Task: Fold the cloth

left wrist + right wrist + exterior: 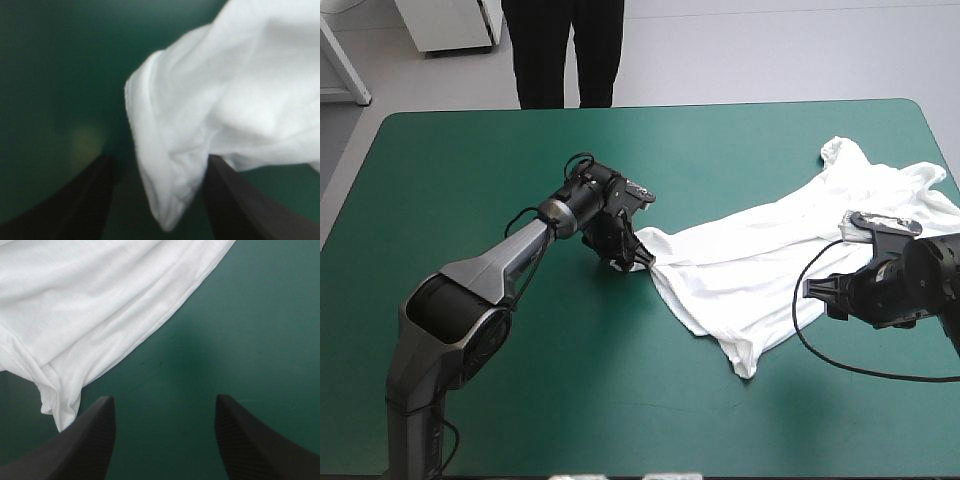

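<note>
While astride the T-shirt (770, 250) corner, left gripper (160, 160) partly open; right gripper (162, 400) likewise.

A lab: robot arm (510, 260) over teal-green table (450, 170).

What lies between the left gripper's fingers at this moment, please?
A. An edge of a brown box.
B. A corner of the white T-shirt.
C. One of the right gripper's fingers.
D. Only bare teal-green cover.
B: in the left wrist view, a corner of the T-shirt lies between the parted black fingers of the left gripper.
</note>
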`<action>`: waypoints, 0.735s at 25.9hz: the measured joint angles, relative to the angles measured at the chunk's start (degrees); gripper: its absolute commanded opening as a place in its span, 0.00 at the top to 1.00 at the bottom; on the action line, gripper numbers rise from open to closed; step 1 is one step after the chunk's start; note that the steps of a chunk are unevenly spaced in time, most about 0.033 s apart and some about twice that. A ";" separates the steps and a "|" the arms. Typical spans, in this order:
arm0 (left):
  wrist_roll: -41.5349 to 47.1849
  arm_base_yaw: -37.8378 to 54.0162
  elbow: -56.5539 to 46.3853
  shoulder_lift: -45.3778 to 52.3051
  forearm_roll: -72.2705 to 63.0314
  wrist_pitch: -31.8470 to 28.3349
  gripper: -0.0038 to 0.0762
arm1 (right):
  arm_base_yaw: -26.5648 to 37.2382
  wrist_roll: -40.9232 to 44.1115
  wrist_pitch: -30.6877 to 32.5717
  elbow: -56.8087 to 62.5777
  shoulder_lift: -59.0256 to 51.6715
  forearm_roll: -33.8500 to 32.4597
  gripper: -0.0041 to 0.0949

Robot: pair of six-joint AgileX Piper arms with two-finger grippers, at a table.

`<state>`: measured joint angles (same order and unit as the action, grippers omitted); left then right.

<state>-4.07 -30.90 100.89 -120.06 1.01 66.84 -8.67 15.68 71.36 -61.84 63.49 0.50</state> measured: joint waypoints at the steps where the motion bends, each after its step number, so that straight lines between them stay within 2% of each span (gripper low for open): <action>1: -0.12 0.00 0.34 -0.50 -0.23 -0.03 0.45 | 0.00 0.00 0.00 0.00 0.00 0.00 0.40; 3: -0.24 0.08 0.90 -1.14 -0.51 0.51 0.49 | 0.00 -0.02 0.00 0.00 0.00 0.00 0.40; 4: -0.36 0.33 1.17 -1.43 -1.40 0.81 0.60 | 0.00 -0.23 0.00 0.00 0.00 0.05 0.40; 5: -0.43 0.62 1.36 -1.64 -2.09 1.10 0.80 | 0.00 -0.39 -0.02 0.00 0.00 0.05 0.40; 6: -0.50 0.73 1.47 -1.71 -2.66 1.04 0.92 | 0.00 -0.68 -0.02 0.00 0.00 0.18 0.40; 7: -0.50 0.75 1.52 -1.76 -2.85 0.96 0.95 | 0.00 -0.89 -0.02 0.00 0.00 0.33 0.40; 10: -0.54 0.75 1.54 -1.81 -3.49 0.74 0.96 | -0.01 -1.99 -0.02 0.00 0.00 2.23 0.40; 14: -0.56 0.75 1.58 -1.87 -4.15 0.74 0.96 | -1.77 -1.94 -0.02 0.00 0.00 3.60 0.46; 19: -0.60 0.75 1.65 -1.94 -4.17 0.74 0.96 | -9.81 1.11 -0.60 0.14 1.53 3.27 0.47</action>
<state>-4.67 -30.15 102.54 -122.00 -3.16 67.59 -18.48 16.79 70.76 -61.70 65.02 3.77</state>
